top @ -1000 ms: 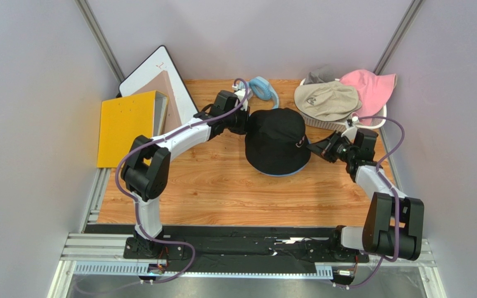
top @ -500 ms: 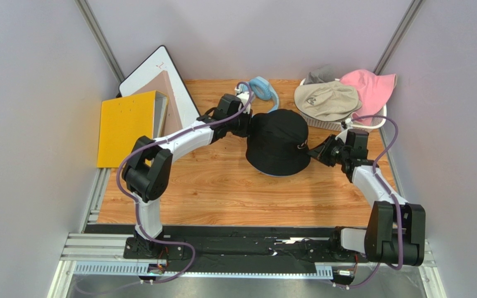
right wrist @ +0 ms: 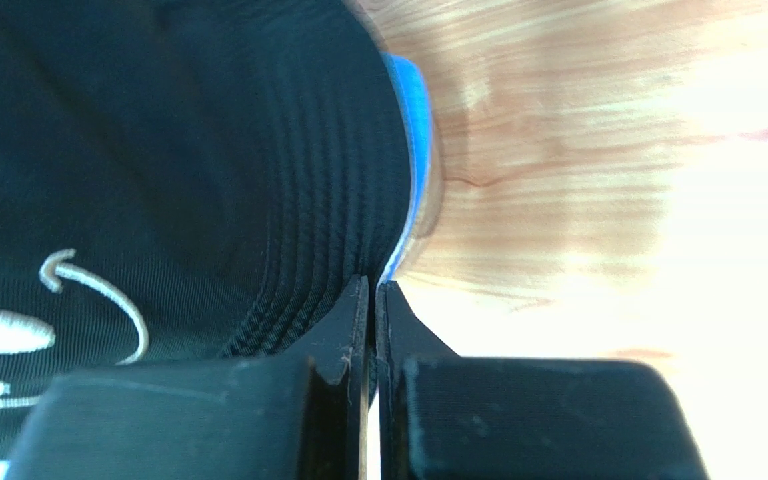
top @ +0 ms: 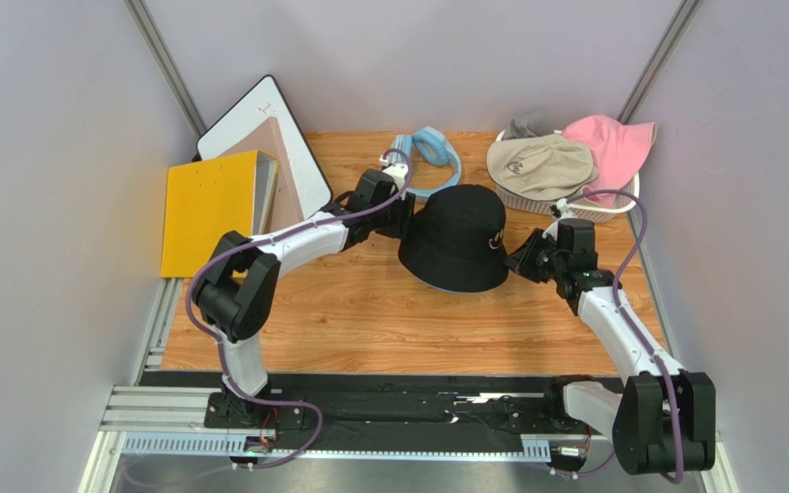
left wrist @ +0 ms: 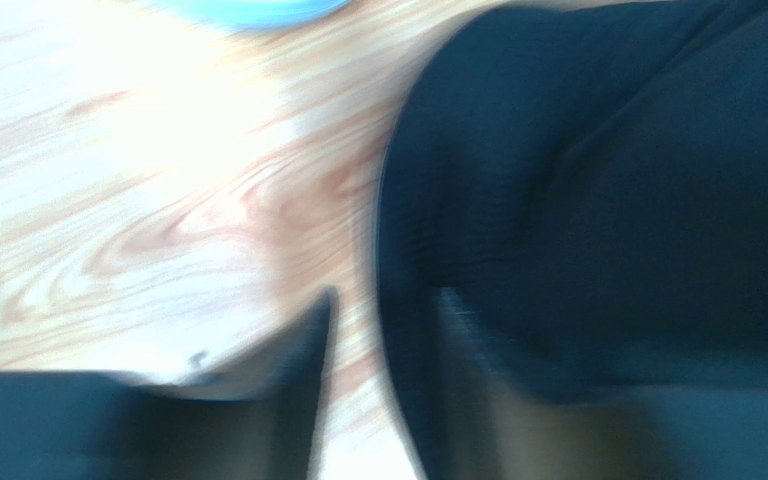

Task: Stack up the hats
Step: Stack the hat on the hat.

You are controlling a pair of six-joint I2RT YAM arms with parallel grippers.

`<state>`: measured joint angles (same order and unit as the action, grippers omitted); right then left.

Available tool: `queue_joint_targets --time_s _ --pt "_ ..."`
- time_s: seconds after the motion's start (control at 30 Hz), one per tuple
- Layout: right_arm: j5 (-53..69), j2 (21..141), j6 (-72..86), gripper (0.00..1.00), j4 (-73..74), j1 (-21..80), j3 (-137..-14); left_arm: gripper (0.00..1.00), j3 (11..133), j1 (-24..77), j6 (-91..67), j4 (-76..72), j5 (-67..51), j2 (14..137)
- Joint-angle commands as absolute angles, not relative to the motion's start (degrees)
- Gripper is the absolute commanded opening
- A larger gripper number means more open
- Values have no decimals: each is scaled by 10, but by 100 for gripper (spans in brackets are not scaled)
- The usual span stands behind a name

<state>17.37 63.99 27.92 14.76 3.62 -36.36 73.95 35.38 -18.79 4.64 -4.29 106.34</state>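
Note:
A black hat (top: 456, 236) sits crown-up, its blue underside showing as a thin rim at the near edge. My left gripper (top: 406, 218) is at the black hat's left side. In the blurred left wrist view its jaws (left wrist: 383, 300) stand apart, with the black hat's (left wrist: 608, 200) brim edge against the right finger. My right gripper (top: 518, 260) is at the hat's right brim. It is shut (right wrist: 372, 285) on the black brim (right wrist: 208, 170), with the brim's blue underside just beside it. Beige (top: 541, 164), pink (top: 604, 144) and grey (top: 528, 125) hats lie at the back right.
A white basket (top: 615, 202) holds the beige, pink and grey hats. A light blue padded ring (top: 436, 149) lies behind the black hat. A yellow folder (top: 203, 205) and a white board (top: 265, 128) lean at the back left. Grey walls close in both sides.
My left gripper has opened and let go of the black hat's brim. The black hat has shifted slightly left and toward me, and my right gripper has followed it toward me.

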Motion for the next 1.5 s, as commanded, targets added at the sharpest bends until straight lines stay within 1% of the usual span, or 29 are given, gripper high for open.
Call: queue_joint_targets --time_s 0.0,0.07,0.13,0.17,0.3,0.37,0.43,0.47,0.5,0.57,0.7,0.83,1.03,1.1,1.17,1.2,1.27,1.3,1.37,1.4,1.43,1.47 --pt "156 605 260 0 199 39 -362 69 716 345 -188 89 23 971" --pt "160 594 259 0 207 39 -365 90 708 345 -194 100 43 941" --pt "164 590 256 0 211 42 -367 95 700 345 -199 110 54 891" --pt "165 585 254 0 211 44 -367 99 692 345 -200 112 66 875" --pt "164 572 249 0 210 57 -366 99 688 345 -207 130 73 795" --pt "163 569 247 0 211 67 -369 99 697 352 -207 124 62 776" --pt "163 567 246 0 211 76 -373 99 717 381 -191 120 72 766" --pt "162 568 248 0 211 79 -374 99 746 394 -182 120 86 769" --pt "163 567 247 0 213 82 -374 100 761 418 -174 113 90 779" --pt "163 565 247 0 212 89 -374 99 800 434 -169 99 78 794" --pt "155 555 243 0 219 100 -371 100 863 476 -154 59 69 866" --pt "145 548 240 0 231 104 -370 99 931 498 -141 73 51 939" --pt "142 533 236 0 242 105 -372 99 931 506 -133 63 56 996" --pt "145 531 235 2 243 105 -372 99 927 507 -134 66 56 1005" --pt "145 527 236 18 245 104 -371 100 913 508 -136 67 65 999" --pt "144 522 236 33 249 104 -370 99 903 509 -137 62 68 994" --pt "142 516 234 47 253 105 -371 99 868 508 -138 46 78 975" --pt "142 512 235 60 258 105 -373 98 857 508 -137 41 80 969" --pt "139 507 233 68 266 104 -381 98 832 508 -141 38 80 959" --pt "137 502 232 82 276 105 -384 98 815 508 -144 36 79 955" --pt "134 500 232 88 281 105 -393 98 805 508 -145 30 77 953" --pt "134 497 230 89 292 105 -397 97 794 508 -149 25 76 942"
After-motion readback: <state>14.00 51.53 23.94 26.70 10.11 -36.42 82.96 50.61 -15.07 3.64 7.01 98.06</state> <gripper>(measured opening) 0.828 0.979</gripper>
